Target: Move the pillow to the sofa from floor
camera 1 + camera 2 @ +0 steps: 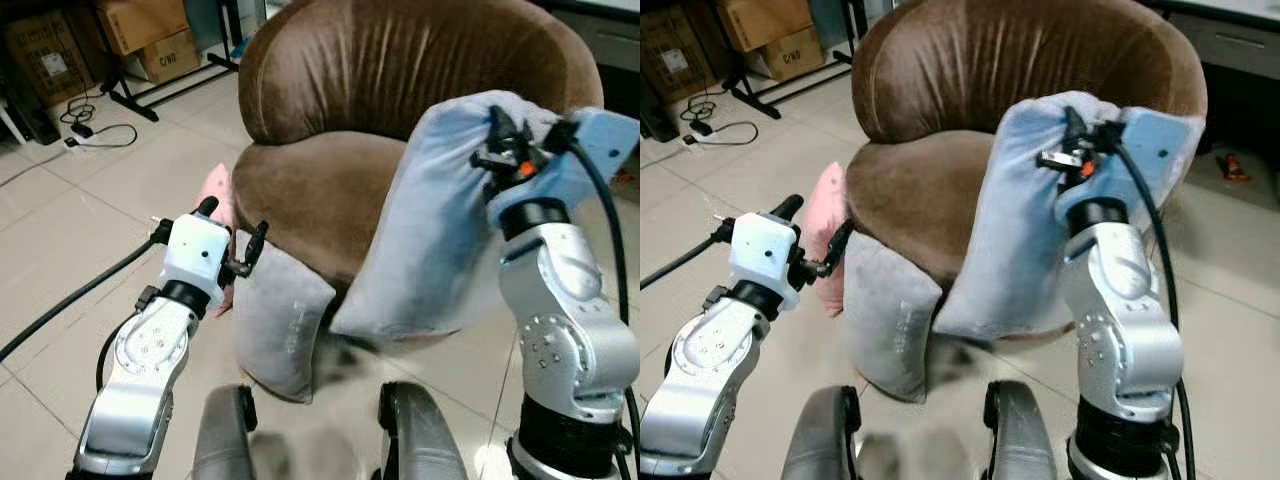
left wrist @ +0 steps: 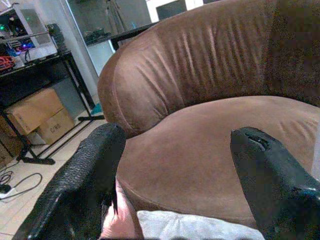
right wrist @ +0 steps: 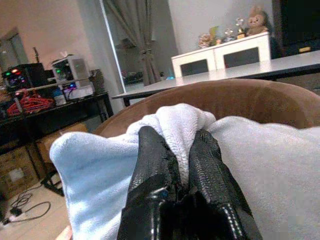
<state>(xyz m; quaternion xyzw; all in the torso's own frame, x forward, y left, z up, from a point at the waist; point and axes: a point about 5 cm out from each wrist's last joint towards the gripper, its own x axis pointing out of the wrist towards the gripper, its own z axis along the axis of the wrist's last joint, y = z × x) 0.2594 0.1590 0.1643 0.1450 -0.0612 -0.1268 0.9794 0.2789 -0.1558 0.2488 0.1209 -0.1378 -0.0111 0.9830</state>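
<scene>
Right gripper [image 3: 182, 150] pinches the light blue pillow [image 1: 430, 240] at frame centre-right before the brown sofa [image 1: 400, 80]; left gripper [image 2: 175, 165] gapes empty above a grey pillow [image 1: 285, 320]

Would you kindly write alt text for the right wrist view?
The right hand pinches a fold of a light blue pillow between its two black fingers. Behind curves the brown sofa back, with a white cabinet beyond.

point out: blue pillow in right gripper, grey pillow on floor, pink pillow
blue pillow [image 1: 430, 240], left eye view, middle of its hanging face.
right gripper [image 3: 180, 150], right wrist view, between fingertips pinching the pillow's fold.
grey pillow [image 1: 280, 320], left eye view, front face.
pink pillow [image 1: 825, 235], right eye view, visible side.
</scene>
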